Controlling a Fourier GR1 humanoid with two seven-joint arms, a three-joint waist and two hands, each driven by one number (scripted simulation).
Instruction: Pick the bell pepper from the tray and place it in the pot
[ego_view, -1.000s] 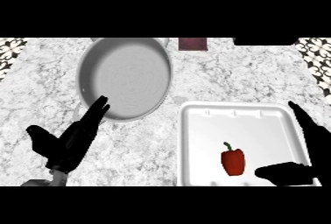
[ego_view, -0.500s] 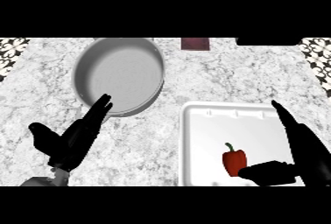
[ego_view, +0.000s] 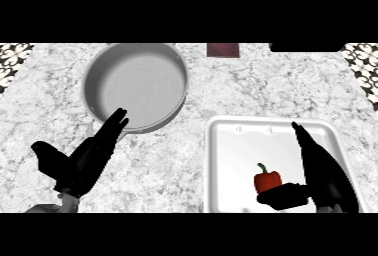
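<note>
Our red pepper (ego_view: 267, 181) stands on the white tray (ego_view: 236, 150), near its middle, between our right hand's (ego_view: 322, 172) straight fingers (ego_view: 306, 145) and thumb. The thumb tip sits just at the pepper's near side; the fingers reach past it on the right, close together, holding nothing. Our left hand (ego_view: 81, 162) rests open, its fingers (ego_view: 111, 127) overlapping the near rim of the grey pot (ego_view: 136, 85). Bare marble counter (ego_view: 244, 85) separates pot and tray.

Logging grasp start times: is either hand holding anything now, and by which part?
Nothing is held. The right hand is open beside the bell pepper on the tray, thumb just below it. The left hand is open, near the pot.
</note>
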